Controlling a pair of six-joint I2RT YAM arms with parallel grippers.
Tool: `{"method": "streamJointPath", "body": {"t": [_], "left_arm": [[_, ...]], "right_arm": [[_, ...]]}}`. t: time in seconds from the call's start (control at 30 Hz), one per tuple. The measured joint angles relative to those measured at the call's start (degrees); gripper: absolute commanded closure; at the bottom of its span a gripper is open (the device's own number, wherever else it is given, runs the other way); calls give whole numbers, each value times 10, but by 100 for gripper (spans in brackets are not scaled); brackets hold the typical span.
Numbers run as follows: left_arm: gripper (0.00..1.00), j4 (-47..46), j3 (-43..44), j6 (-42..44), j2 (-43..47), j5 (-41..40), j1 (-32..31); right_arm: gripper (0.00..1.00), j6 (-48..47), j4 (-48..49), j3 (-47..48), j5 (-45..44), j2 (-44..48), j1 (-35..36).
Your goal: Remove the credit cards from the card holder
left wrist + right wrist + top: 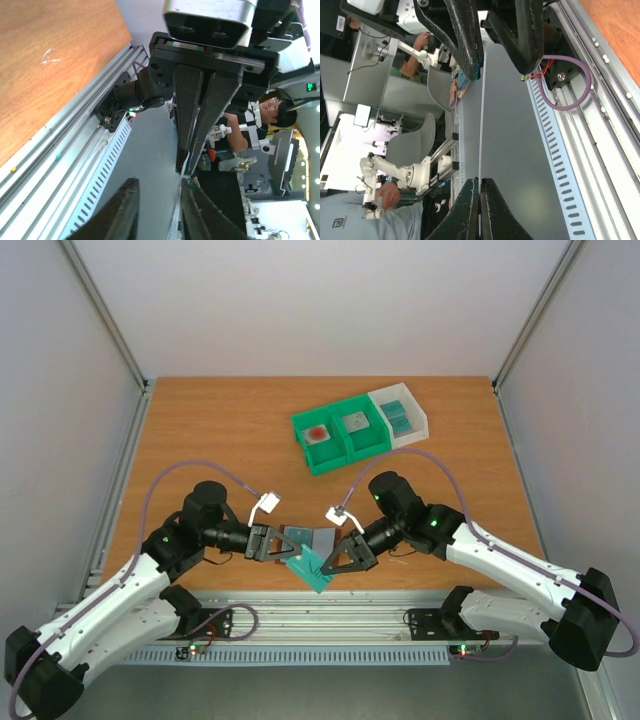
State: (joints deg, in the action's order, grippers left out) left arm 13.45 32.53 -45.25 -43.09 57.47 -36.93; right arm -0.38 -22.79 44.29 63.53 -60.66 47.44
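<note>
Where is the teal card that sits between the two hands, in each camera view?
Top external: the teal card lies low centre.
Left wrist: probably the thin pale edge below the right hand; hard to tell.
Right wrist: seen edge-on, a thin vertical line rising from the right hand.
Shared landmark: the metal rail.

Wooden table, white walls, aluminium rail (near edge), grey chair beyond.
</note>
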Motion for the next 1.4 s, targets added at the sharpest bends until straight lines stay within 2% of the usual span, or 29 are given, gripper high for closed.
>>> {"method": "streamJointPath", "body": {"t": [0.2, 0.33, 0.47, 0.8, 0.93, 1.03, 1.1, 1.2, 1.4], "left_arm": [[99, -26, -3, -5, -25, 16, 0], [100, -66, -19, -21, -26, 32, 1], [100, -77, -27, -29, -25, 32, 1], [100, -77, -42, -45, -12, -30, 1], [100, -78, -42, -58, 0, -73, 1], [100, -83, -42, -74, 14, -115, 1], [100, -100, -43, -90, 25, -146, 1], [100, -131, -50, -119, 42, -200, 1], [100, -179, -71, -164, 66, -311, 1]], "right_arm": [[99, -12, -21, 13, 2, -16, 1], [98, -16, -47, 22, -1, -24, 1], [88, -21, -59, 24, -13, -26, 1], [45, 11, -30, 24, -102, -12, 2], [34, 64, 29, 5, -155, 14, 2], [14, 123, 91, -25, -193, 26, 2], [13, 167, 142, -51, -214, 25, 2], [17, 231, 209, -80, -248, 24, 2], [37, 345, 367, -120, -307, -1, 2]]}}
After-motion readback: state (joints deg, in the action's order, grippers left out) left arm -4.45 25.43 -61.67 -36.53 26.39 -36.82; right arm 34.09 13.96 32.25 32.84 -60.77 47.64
